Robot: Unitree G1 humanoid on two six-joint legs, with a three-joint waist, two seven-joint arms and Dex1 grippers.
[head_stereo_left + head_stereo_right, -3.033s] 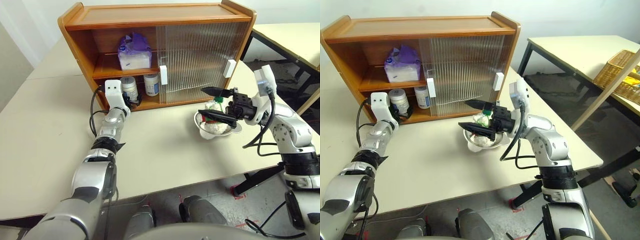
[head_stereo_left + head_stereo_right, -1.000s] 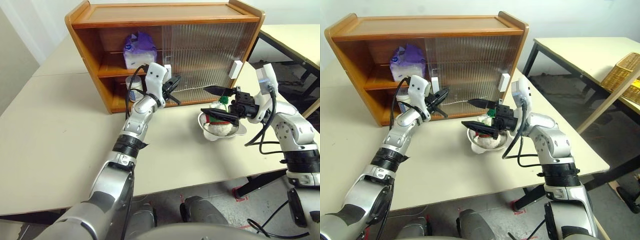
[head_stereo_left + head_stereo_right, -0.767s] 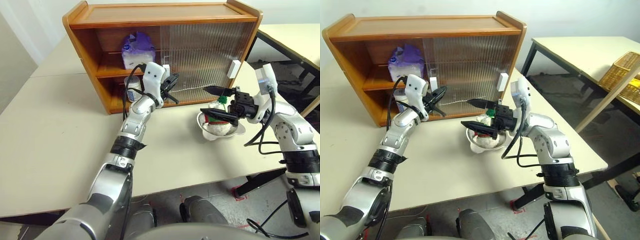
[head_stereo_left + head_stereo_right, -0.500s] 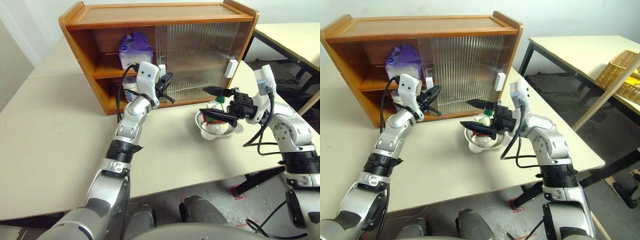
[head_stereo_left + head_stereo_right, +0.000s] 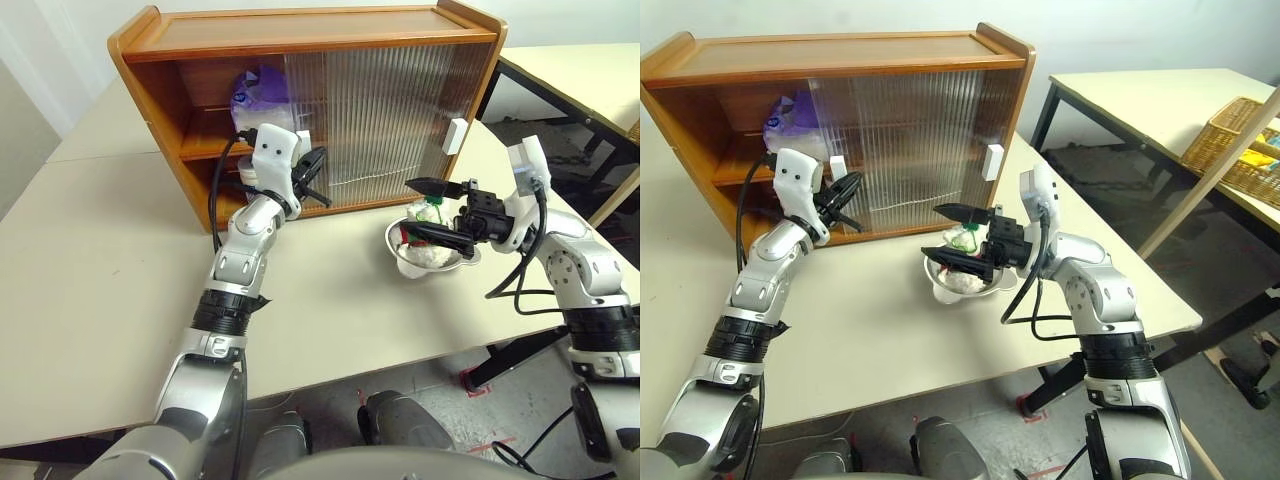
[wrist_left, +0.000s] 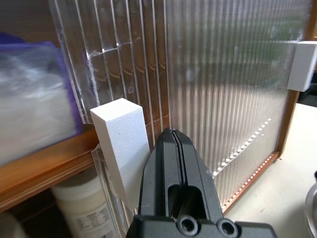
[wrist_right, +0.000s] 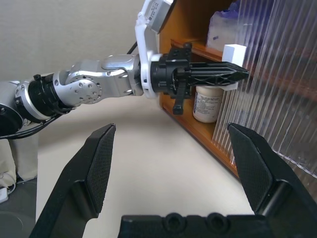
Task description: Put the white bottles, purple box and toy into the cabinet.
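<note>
Left gripper [image 5: 312, 163] is pinched fully together, holding nothing, its tip right beside the white handle [image 6: 120, 144] on the edge of the ribbed sliding door [image 5: 375, 120]. That door edge now stands partway over the cabinet [image 5: 300, 30], with a narrow uncovered strip at the robot's left end where both shelves show.

Behind that strip the purple box [image 5: 252, 92] sits on the upper shelf, soft lavender with white tissue, partly seen through the ribbing. On the lower shelf a white bottle [image 7: 208, 103] stands upright just behind the handle, lid on and label facing out; I can't make out a second one for certain.

Right gripper [image 5: 432, 210] hangs with its fingers spread wide, empty, one above and one beside the toy [image 5: 962, 240]. The toy lies in a shiny metal bowl [image 5: 400, 255] on the table [image 5: 100, 290], close to the cabinet front; it is white and fluffy with red and green on top.

Bare tabletop runs between bowl and cabinet.
</note>
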